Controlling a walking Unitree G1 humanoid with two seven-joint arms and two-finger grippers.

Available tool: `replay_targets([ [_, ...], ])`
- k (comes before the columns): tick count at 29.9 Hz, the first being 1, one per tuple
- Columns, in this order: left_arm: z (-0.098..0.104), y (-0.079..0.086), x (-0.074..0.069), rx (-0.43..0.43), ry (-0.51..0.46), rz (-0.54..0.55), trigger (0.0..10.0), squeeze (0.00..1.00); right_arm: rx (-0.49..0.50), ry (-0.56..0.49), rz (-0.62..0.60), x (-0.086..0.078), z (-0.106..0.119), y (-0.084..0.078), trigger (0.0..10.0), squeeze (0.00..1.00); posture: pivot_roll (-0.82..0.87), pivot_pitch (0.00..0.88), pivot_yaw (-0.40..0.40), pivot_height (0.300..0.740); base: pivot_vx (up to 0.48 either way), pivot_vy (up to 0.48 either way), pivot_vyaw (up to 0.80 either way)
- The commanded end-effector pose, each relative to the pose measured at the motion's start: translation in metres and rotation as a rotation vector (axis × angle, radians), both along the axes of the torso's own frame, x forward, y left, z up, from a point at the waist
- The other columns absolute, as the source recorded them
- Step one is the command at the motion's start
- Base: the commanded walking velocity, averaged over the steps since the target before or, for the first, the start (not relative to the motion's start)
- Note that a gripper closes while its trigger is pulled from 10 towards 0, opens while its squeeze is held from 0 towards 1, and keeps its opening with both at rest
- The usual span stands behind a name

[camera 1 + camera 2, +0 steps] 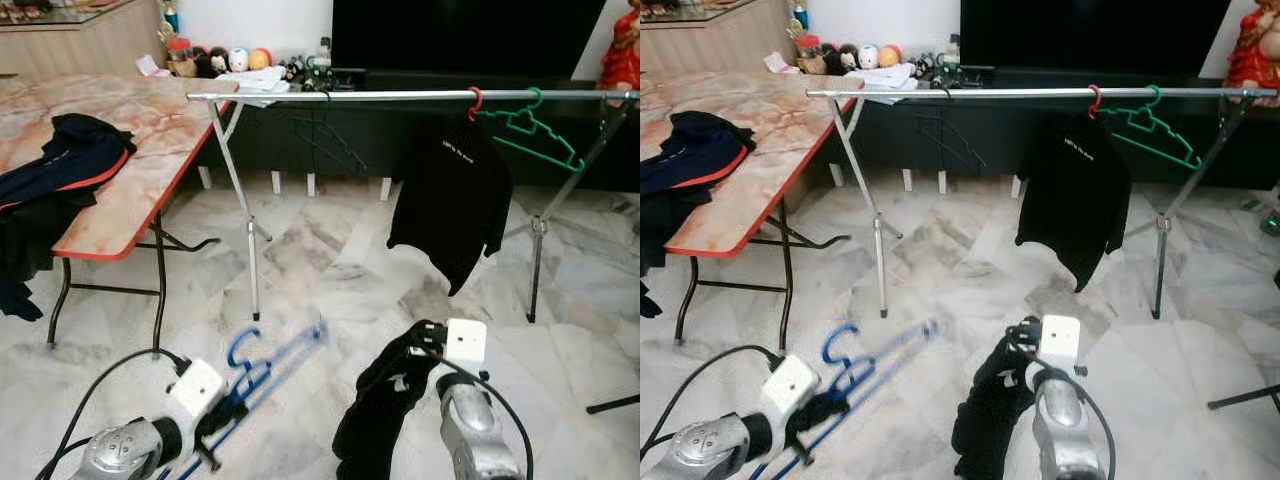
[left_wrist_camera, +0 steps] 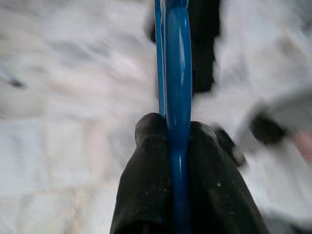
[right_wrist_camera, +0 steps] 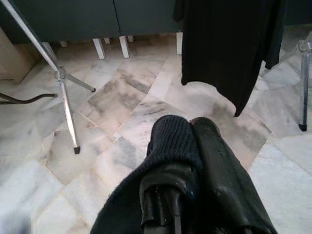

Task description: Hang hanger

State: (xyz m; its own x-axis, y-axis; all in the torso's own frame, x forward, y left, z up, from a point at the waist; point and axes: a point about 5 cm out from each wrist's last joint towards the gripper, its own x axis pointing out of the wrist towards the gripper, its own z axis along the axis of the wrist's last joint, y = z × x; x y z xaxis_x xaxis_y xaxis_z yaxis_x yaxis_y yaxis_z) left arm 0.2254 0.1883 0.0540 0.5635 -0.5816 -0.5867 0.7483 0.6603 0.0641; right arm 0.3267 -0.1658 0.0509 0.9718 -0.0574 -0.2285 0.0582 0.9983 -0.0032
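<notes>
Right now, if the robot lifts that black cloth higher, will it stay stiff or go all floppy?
Probably floppy: the black garment droops in folds from the right claw. Likely light, since one pinch holds it. It may swing, hanging free below.

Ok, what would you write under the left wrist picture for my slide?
Left gripper pinches a shiny blue plastic hanger above blurred pale marble floor.

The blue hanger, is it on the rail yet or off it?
Off: the left gripper holds the blue hanger low over the floor, below the rail.
</notes>
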Motion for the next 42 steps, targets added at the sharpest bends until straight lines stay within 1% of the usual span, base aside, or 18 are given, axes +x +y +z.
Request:
replay_targets([
  [1, -0.005, 0.001, -0.005, 0.024, 0.058, -0.045, 10.0, 0.0, -0.013, 0.007, 0.019, 0.007, 0.005, 0.006, 10.0, 0.0, 0.1, 0.088, 0.026, 0.74, 0.0, 0.0, 0.0],
  [4, -0.003, -0.002, -0.005, 0.013, 0.089, -0.104, 10.0, 0.0, -0.038, 0.045, 0.034, 0.013, 0.006, 0.011, 10.0, 0.0, 0.1, 0.087, 0.024, 0.74, 0.0, 0.0, 0.0],
  [8, 0.01, -0.014, -0.007, -0.06, 0.135, -0.214, 10.0, 0.0, -0.033, 0.078, 0.05, 0.02, 0.009, 0.02, 10.0, 0.0, 0.11, 0.076, 0.015, 0.74, 0.0, 0.0, 0.0],
  [11, 0.014, -0.019, -0.005, -0.077, 0.138, -0.245, 10.0, 0.0, -0.033, 0.099, 0.065, 0.022, 0.01, 0.024, 10.0, 0.0, 0.11, 0.071, 0.014, 0.74, 0.0, 0.0, 0.0],
  [12, 0.018, -0.022, 0.003, -0.092, 0.106, -0.224, 10.0, 0.0, -0.03, 0.109, 0.097, 0.025, 0.011, 0.029, 10.0, 0.0, 0.11, 0.071, 0.014, 0.74, 0.0, 0.0, 0.0],
  [13, 0.019, -0.023, 0.005, -0.096, 0.097, -0.217, 10.0, 0.0, -0.03, 0.11, 0.106, 0.025, 0.012, 0.031, 10.0, 0.0, 0.11, 0.071, 0.014, 0.74, 0.0, 0.0, 0.0],
  [14, 0.019, -0.025, 0.013, -0.106, 0.065, -0.188, 10.0, 0.0, -0.032, 0.107, 0.127, 0.026, 0.014, 0.033, 10.0, 0.0, 0.11, 0.063, 0.016, 0.74, 0.0, 0.0, 0.0],
  [17, 0.02, -0.028, 0.02, -0.125, 0.044, -0.15, 10.0, 0.0, -0.027, 0.11, 0.125, 0.027, 0.015, 0.032, 10.0, 0.0, 0.1, 0.058, 0.017, 0.74, 0.0, 0.0, 0.0],
  [18, 0.019, -0.029, 0.023, -0.111, 0.026, -0.132, 10.0, 0.0, -0.027, 0.111, 0.131, 0.027, 0.015, 0.031, 10.0, 0.0, 0.1, 0.058, 0.015, 0.74, 0.0, 0.0, 0.0],
  [20, 0.019, -0.03, 0.027, -0.104, 0.013, -0.108, 10.0, 0.0, -0.018, 0.115, 0.13, 0.028, 0.015, 0.029, 10.0, 0.0, 0.1, 0.061, 0.013, 0.74, 0.0, 0.0, 0.0],
  [22, 0.02, -0.03, 0.028, -0.109, 0.007, -0.109, 10.0, 0.0, -0.009, 0.119, 0.123, 0.028, 0.015, 0.027, 10.0, 0.0, 0.1, 0.063, 0.013, 0.74, 0.0, 0.0, 0.0],
  [26, 0.018, -0.023, 0.041, -0.105, -0.03, -0.005, 10.0, 0.0, 0.004, 0.108, 0.11, 0.029, 0.017, 0.023, 10.0, 0.0, 0.09, 0.071, 0.015, 0.74, 0.0, 0.0, 0.0],
  [32, 0.019, -0.028, 0.04, -0.148, -0.015, -0.029, 10.0, 0.0, 0.024, 0.114, 0.102, 0.028, 0.015, 0.022, 10.0, 0.0, 0.09, 0.077, 0.017, 0.74, 0.0, 0.0, 0.0],
  [34, 0.02, -0.032, 0.039, -0.156, -0.004, -0.057, 10.0, 0.0, 0.04, 0.113, 0.111, 0.028, 0.016, 0.025, 10.0, 0.0, 0.09, 0.082, 0.014, 0.74, 0.0, 0.0, 0.0],
  [35, 0.019, -0.033, 0.038, -0.141, 0.002, -0.076, 10.0, 0.0, 0.062, 0.111, 0.119, 0.03, 0.018, 0.028, 10.0, 0.0, 0.1, 0.082, 0.012, 0.74, 0.0, 0.0, 0.0],
  [39, 0.019, -0.037, 0.035, -0.163, 0.029, -0.112, 10.0, 0.0, 0.069, 0.084, 0.152, 0.035, 0.026, 0.037, 10.0, 0.0, 0.09, 0.087, 0.014, 0.74, 0.0, 0.0, 0.0],
  [42, 0.02, -0.04, 0.032, -0.169, 0.037, -0.146, 10.0, 0.0, 0.071, 0.076, 0.15, 0.037, 0.03, 0.038, 10.0, 0.0, 0.1, 0.089, 0.01, 0.74, 0.0, 0.0, 0.0],
])
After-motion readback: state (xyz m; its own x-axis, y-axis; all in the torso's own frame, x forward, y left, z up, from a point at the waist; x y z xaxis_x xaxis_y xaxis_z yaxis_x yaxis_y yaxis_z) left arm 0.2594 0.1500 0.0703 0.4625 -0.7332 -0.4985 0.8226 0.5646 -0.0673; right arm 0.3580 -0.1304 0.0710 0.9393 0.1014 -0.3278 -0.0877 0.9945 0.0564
